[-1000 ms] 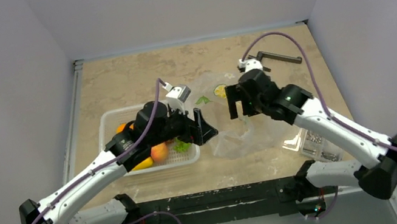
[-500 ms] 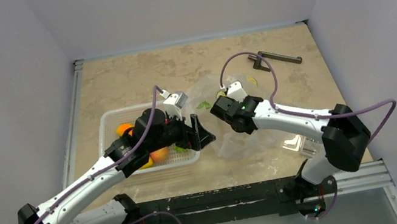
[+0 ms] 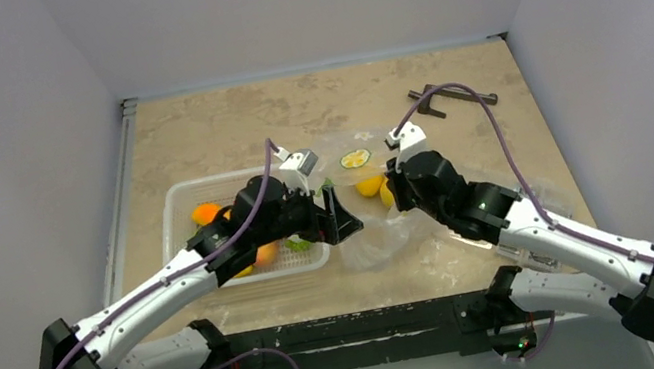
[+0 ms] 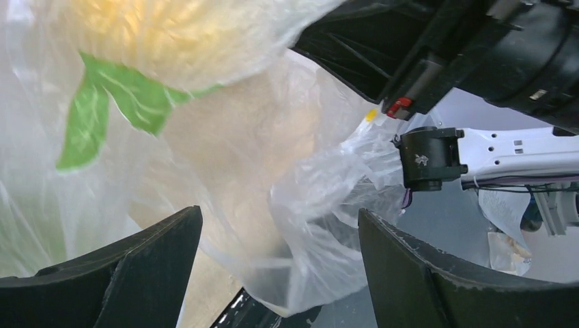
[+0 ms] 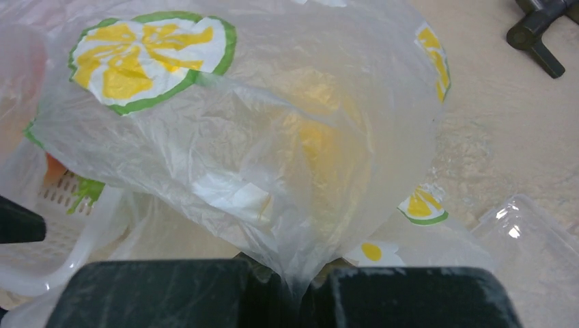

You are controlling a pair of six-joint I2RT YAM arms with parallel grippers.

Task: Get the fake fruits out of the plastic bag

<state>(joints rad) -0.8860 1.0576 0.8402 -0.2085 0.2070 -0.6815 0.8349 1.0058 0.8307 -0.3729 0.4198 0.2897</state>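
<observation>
The beige, marbled tabletop [image 3: 221, 127] carries four things. A white mesh basket [image 3: 170, 224] sits left of centre, close to the near edge. Just beside its right side, the crumpled plastic bag [image 3: 373, 237] rests partly on the middle of the surface. A black tool [image 3: 456, 96] lies near the far right corner. A clear box [image 5: 539, 236] lies towards the near right, just beside the bag.

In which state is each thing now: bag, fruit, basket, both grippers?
Crinkly clear lemon-printed plastic bag: crumpled, pinched at one fold.
Yellowish toy fruit: inside the bag.
White mesh basket: holding an orange fruit.
Left gripper: open, bag film between its fingers.
Right gripper: shut on the bag.
</observation>
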